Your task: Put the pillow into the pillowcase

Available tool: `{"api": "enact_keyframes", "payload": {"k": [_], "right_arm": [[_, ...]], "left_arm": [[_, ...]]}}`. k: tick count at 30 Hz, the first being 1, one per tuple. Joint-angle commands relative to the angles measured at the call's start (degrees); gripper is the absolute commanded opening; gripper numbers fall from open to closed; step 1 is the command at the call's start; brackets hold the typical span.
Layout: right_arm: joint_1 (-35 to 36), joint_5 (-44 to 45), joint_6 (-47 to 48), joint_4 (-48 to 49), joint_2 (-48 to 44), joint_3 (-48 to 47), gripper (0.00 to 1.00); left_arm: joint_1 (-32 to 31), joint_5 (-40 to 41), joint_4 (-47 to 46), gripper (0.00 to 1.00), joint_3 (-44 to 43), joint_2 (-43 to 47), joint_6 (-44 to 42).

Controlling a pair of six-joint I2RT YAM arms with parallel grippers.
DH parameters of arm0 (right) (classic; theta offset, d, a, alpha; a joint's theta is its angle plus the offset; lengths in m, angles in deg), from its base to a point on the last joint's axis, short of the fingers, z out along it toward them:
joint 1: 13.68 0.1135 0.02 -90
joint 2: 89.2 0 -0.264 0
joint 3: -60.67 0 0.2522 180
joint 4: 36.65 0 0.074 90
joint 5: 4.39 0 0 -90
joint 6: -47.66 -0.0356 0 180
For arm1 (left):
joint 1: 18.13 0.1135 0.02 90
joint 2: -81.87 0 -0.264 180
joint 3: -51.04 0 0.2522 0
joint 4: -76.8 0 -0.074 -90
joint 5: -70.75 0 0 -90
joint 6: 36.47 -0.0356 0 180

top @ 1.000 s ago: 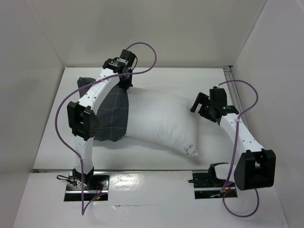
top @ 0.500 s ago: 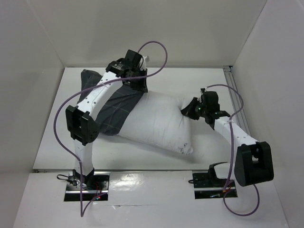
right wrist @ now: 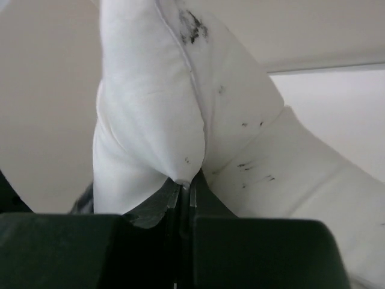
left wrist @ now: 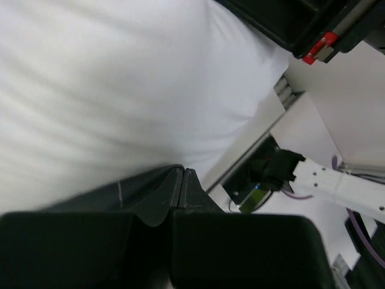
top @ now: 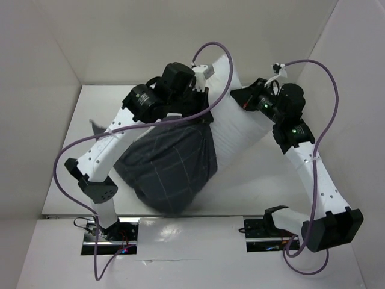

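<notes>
The white pillow (top: 236, 123) is lifted off the table and stands tilted, its top end toward the back wall. Its lower part sits inside the dark grey checked pillowcase (top: 171, 165), which hangs bunched below my raised left arm. My left gripper (top: 203, 112) is shut on the pillowcase's hem. In the left wrist view the closed gripper (left wrist: 182, 173) has the grey pillowcase (left wrist: 117, 194) beside it and the pillow (left wrist: 120, 78) above. My right gripper (top: 240, 95) is shut on a pinch of the pillow (right wrist: 150, 108), the fabric caught at the tips of the gripper (right wrist: 186, 184).
White enclosure walls stand close on the left, back and right. A metal rail (top: 293, 96) runs along the right edge of the table. Purple cables (top: 322, 120) loop off both arms. The right arm's base (left wrist: 264, 180) shows in the left wrist view.
My right gripper went from open beside the pillow to shut on its end. Both arms rose, lifting pillow and pillowcase off the table, and the pillowcase now hangs lower around the pillow.
</notes>
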Motion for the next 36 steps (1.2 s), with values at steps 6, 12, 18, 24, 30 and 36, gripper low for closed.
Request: {"api": "enact_keyframes", "payload": {"k": [6,12,18,24,30,36], "right_arm": [[5.54,1.09,-4.20,-10.89,-9.08,12.39,0.00],[6.07,6.02,-6.93,-14.14,-14.90,20.66,0.00],[6.07,9.28,-6.94,-16.26,-15.53,21.20,0.00],[6.07,7.52,-4.38,-10.29,-7.01,21.20,0.00],[2.65,5.85,-0.60,-5.80,2.49,21.81,0.00],[-5.52,-1.80,-1.13,-5.26,1.54,21.81,0.00]], "left_arm": [[7.33,-10.88,-16.56,0.00,-8.78,-10.98,3.95],[10.87,-13.19,-19.11,0.00,-8.71,-13.11,5.71],[11.92,-11.52,-20.42,0.00,-10.11,-11.87,5.18],[12.45,-13.36,-20.95,0.00,-4.33,-11.87,6.23],[9.28,-8.45,-23.94,0.00,6.32,-10.11,7.90],[7.35,-7.83,-21.04,0.12,0.08,-15.91,4.66]]}}
